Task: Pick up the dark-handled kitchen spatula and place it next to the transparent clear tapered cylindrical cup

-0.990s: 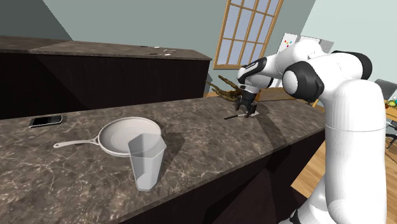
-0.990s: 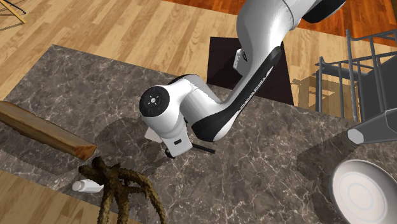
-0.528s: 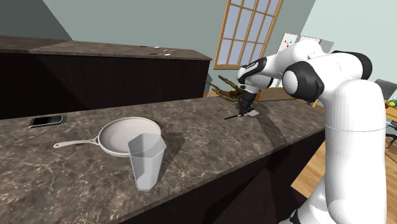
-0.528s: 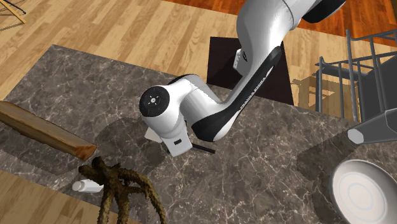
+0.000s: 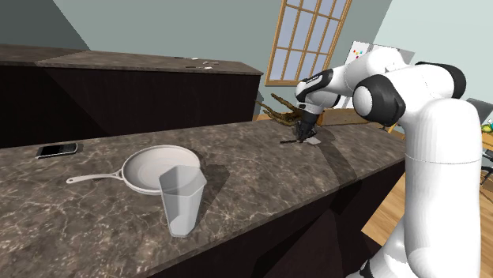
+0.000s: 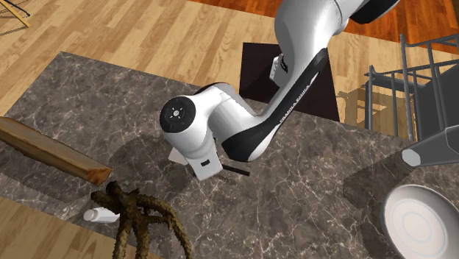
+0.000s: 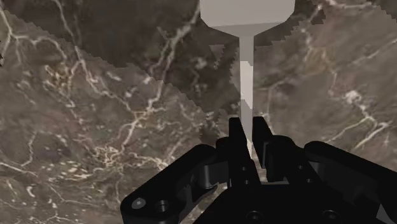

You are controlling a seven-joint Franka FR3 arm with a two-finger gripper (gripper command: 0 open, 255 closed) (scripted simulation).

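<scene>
The white arm (image 5: 430, 158) rises beside the counter (image 5: 237, 170), bends at its dark elbow and reaches over the counter's end at the shoulder view's right, with the wrist turned down. The black gripper (image 5: 303, 133) points at the counter top, close above it. Its fingers (image 7: 235, 132) stand close together, clasping the spatula (image 7: 245, 63) by its thin pale neck.

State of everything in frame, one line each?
gripper: jaws shut on the spatula's neck.
spatula: clasped between the jaws, blade pointing away from the hand.
cup: upright, empty.
frying pan: right way up, empty.
phone: lying flat.
</scene>
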